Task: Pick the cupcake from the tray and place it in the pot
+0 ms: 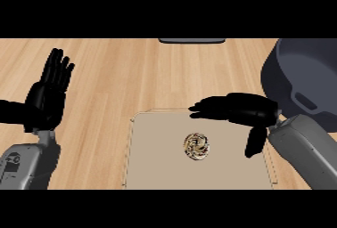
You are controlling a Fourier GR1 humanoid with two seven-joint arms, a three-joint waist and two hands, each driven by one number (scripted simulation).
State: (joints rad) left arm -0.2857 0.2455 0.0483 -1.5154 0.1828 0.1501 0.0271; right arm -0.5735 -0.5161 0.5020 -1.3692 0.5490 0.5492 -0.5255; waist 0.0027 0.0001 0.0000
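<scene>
Hovering over the tray's (158, 133) upper right part, the right hand (240, 109) has its fingers (207, 107) stretched out toward frame left, thumb hanging down, nothing held. Cupcake (197, 146) sits near tray centre, below the hand & apart from it. Dark pot (296, 75) stands at frame right on the wooden surface (132, 75). Left hand (47, 95) rests at frame left, fingers straight up, holding nothing.

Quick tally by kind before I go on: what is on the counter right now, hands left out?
Cupcake: 1, lying on the tray
Tray: 1, beige
Pot: 1, dark grey, at the right edge
Dark object cut off at the top edge: 1, kind cannot be told
Total: 4
</scene>
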